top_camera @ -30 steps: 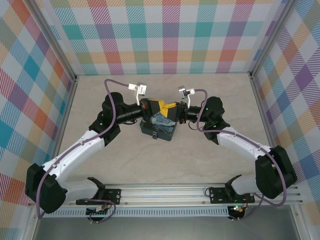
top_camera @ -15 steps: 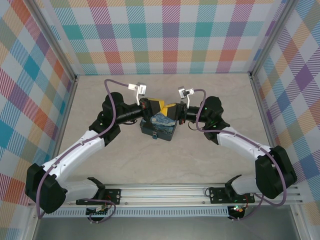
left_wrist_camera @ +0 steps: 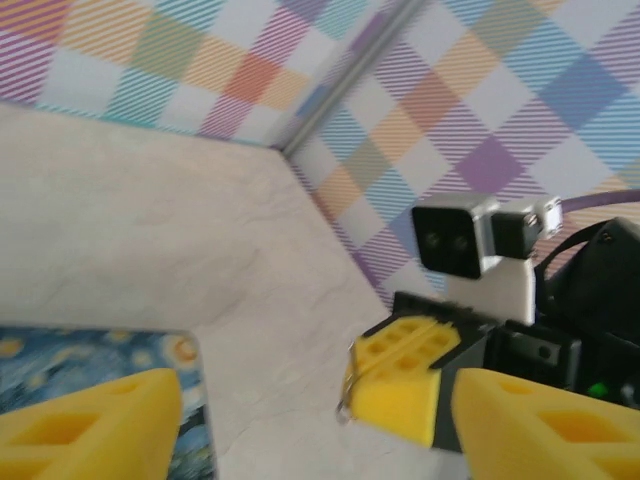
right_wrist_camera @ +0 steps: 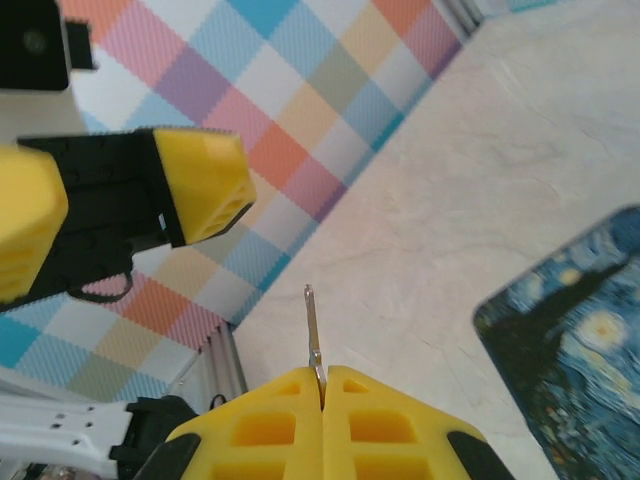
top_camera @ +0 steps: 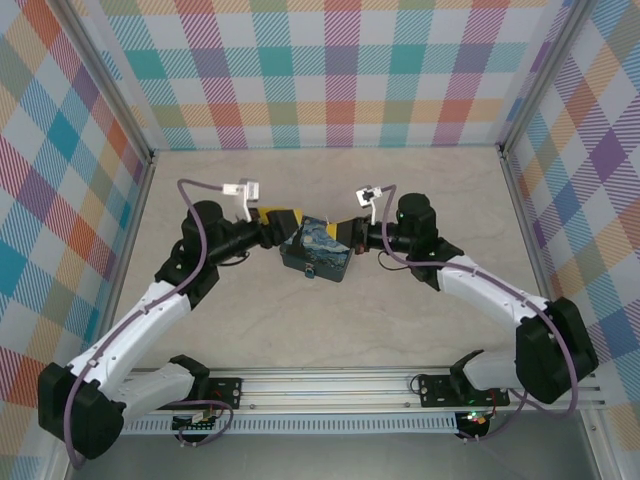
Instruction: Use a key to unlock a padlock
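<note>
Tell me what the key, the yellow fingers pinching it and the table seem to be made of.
Key: thin grey sliver with a dull sheen, most likely metal. Fingers: matte yellow blocks with moulded square pockets, probably plastic, perhaps printed. Table: smooth, pale beige with faint marble-like veins; stone or a printed laminate, the pictures cannot settle which.

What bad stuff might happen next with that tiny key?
1. The key is a thin sliver, pinched only at its end by the shut right gripper. It might twist or slip out when it gets pushed into something.
2. The open left gripper faces the right one closely, over the box. The two might bump and knock the key loose.
</note>
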`<state>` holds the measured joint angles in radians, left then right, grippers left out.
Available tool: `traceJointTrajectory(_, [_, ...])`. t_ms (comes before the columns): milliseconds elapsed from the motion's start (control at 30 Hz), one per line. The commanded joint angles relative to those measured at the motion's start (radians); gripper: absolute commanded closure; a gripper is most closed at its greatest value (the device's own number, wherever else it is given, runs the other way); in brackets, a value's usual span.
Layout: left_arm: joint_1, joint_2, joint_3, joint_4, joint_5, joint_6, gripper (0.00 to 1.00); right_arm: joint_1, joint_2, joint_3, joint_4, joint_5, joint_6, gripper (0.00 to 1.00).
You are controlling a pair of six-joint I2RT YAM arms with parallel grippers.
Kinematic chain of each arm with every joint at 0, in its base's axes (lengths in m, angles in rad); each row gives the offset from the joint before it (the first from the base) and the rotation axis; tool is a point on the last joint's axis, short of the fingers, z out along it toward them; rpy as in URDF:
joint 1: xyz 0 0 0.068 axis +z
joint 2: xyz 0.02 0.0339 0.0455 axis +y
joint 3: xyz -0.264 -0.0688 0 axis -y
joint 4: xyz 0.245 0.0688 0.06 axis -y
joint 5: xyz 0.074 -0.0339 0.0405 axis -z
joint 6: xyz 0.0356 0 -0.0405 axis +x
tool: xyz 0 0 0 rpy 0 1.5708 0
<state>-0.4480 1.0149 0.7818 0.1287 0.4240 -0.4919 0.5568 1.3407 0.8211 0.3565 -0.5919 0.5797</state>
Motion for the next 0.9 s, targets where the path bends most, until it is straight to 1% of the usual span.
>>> traceJointTrajectory(0, [0.008, -0.045, -0.125, -0.030, 0.000, -0.004, 0.20, 0.006, 0.073, -0.024, 0.008, 0.060, 0.009, 0.96])
traceJointTrajectory(133, [0.008, -0.044, -0.268, 0.050, 0.030, -0.018, 0.16, 0.006, 0.173, -0.017, 0.064, 0.075, 0.036, 0.95])
traceJointTrajectory(300, [0.008, 0.049, -0.363, 0.174, 0.063, -0.018, 0.13, 0.006, 0.295, 0.025, 0.114, 0.061, 0.060, 0.95])
traceJointTrajectory(567, [0.004, 0.231, -0.392, 0.334, 0.082, 0.013, 0.11, -0.002, 0.421, 0.083, 0.129, 0.052, 0.055, 0.95])
traceJointTrajectory(867, [-0.030, 0.363, -0.390, 0.447, 0.055, 0.021, 0.08, -0.003, 0.448, 0.103, 0.055, 0.084, 0.020, 0.95])
